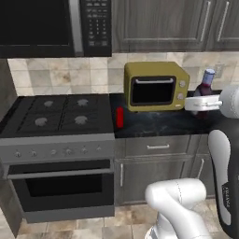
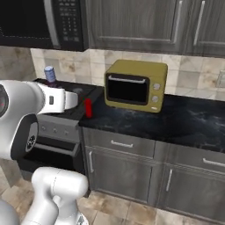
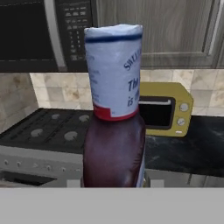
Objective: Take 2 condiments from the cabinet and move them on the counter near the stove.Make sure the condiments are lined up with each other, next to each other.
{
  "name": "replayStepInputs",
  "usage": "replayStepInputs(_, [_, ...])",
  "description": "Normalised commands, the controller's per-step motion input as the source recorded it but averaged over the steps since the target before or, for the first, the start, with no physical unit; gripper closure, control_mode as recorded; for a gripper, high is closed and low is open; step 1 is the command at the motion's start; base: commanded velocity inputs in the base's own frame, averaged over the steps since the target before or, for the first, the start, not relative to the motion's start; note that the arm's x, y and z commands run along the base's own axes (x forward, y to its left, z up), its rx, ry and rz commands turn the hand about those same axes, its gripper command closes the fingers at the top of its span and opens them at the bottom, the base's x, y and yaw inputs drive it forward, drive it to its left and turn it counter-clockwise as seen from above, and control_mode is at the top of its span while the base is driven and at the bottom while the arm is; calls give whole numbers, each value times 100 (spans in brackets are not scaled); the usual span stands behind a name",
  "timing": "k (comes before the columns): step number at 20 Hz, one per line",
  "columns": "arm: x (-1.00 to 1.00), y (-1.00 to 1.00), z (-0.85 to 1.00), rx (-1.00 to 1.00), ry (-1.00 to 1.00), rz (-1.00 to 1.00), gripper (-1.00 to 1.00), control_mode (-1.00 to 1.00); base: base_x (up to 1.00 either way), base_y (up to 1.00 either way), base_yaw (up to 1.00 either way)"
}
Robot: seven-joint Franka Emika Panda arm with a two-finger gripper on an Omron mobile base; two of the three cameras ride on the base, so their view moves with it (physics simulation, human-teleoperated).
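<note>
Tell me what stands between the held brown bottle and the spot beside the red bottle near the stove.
Nothing visible blocks it. The gripper holds the brown bottle above the counter. The toaster oven sits just behind and right of the red bottle, so the bottle should come down in front of it.

The claw (image 1: 201, 103), held level at chest height, is open to the bottle's width.
</note>
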Motion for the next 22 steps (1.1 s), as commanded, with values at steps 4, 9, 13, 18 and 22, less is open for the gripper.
replayStepInputs(4, [0,0,0,0,0,0,100,100,0,64,-26])
replayStepInputs(9, [0,0,0,0,0,0,100,100,0,50,-26])
replayStepInputs(13, [0,0,0,0,0,0,100,100,11,46,-25])
replayStepInputs(18, [0,0,0,0,0,0,100,100,31,51,-22])
replayStepInputs(22, [0,0,0,0,0,0,100,100,45,58,-14])
